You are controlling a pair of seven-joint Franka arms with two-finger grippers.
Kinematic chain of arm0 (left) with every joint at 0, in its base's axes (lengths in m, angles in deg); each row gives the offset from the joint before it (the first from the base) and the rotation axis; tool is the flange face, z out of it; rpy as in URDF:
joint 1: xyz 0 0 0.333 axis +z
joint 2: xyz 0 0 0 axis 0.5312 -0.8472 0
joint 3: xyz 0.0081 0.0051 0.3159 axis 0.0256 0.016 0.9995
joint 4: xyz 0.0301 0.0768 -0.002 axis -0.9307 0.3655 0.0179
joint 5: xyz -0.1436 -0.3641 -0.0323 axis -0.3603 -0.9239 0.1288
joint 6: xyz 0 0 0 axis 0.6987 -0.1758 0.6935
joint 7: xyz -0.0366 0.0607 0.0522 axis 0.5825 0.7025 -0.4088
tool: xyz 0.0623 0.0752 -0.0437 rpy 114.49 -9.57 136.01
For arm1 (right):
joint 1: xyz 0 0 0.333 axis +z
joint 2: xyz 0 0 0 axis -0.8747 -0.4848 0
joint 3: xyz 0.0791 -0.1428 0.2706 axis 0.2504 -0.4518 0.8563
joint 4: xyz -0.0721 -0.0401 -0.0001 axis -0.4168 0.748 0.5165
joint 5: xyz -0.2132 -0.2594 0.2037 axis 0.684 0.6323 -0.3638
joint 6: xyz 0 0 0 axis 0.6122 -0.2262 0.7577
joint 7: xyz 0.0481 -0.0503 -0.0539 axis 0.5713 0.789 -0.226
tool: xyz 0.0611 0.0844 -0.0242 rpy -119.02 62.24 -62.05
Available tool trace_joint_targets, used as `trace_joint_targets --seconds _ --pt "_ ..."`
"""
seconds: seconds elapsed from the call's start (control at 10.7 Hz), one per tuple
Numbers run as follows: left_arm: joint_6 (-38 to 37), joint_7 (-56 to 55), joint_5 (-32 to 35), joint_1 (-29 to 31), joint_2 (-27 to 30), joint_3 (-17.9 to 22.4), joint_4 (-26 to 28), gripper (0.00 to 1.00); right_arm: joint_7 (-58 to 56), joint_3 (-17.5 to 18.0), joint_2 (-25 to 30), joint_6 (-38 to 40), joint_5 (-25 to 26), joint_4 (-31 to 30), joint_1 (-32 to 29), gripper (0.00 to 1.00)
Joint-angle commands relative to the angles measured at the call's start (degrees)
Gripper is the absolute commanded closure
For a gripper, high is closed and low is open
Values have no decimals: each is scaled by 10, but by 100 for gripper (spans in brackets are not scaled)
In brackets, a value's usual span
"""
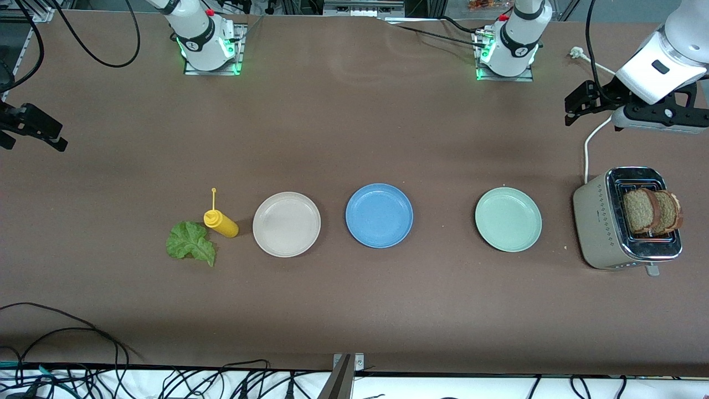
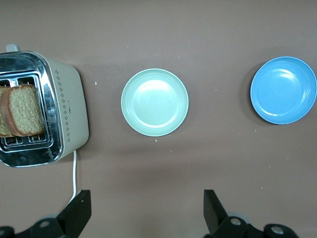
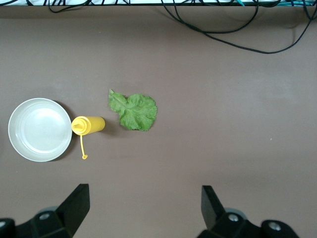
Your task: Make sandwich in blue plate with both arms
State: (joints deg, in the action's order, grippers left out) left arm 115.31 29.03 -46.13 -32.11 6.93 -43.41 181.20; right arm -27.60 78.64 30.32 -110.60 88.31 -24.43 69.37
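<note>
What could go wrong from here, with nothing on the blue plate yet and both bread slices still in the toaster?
1. The two bread slices stand close together in the toaster; the open left gripper, waiting over bare table nearby, might pinch both or tip the toaster.
2. The lettuce leaf lies flat beside the yellow bottle; the open right gripper could knock the bottle over.
3. The blue plate sits between two similar plates, so a wrong drop is possible.
</note>
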Motion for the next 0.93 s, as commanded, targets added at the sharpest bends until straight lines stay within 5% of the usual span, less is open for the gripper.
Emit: trace_joint_targets --seconds 0.0,0.84 --pt "-3 8 -11 5 -6 -1 -14 0 -10 -1 0 12 -10 10 -2 0" --pt "-4 11 -10 14 -8 1 -17 0 -11 -1 0 13 -10 10 -2 0"
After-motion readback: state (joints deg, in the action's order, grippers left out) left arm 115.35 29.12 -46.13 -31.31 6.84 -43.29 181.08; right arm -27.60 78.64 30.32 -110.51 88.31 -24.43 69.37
